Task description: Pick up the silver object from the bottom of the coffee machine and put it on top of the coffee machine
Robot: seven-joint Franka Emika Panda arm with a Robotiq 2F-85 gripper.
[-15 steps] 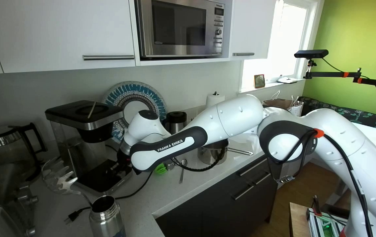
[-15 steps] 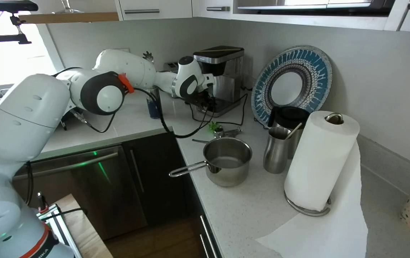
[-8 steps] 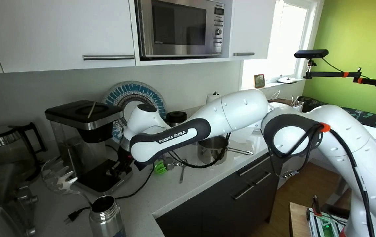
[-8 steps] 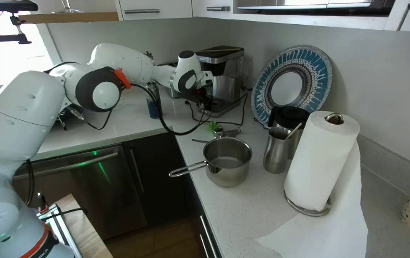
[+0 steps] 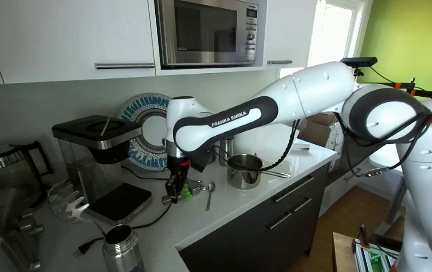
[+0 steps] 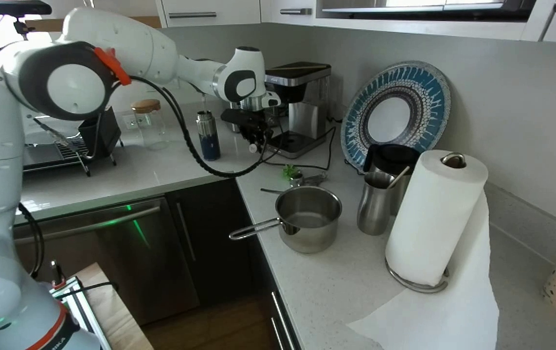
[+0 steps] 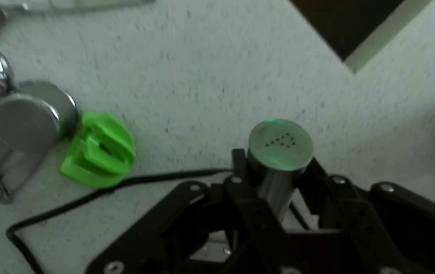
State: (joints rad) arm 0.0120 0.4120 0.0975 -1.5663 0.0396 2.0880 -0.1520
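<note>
The black coffee machine stands on the counter with a thin stick across its flat top. It also shows in the other exterior view. Its square drip tray is bare. My gripper is shut on the silver object, a small metal cylinder with dark holes in its round end face. In an exterior view the gripper hangs just beside the drip tray, over the counter, with the silver object tilted sideways between its fingers. The silver object's far end is hidden behind the fingers.
A steel bottle, a whisk and serving fork and a glass kettle stand near the machine. A green item and small metal parts lie beside the gripper. A pot and a leaning plate are nearby.
My gripper has moved off the drip tray, away from the coffee machine, and now points down over the counter. The silver object has come along in it.
</note>
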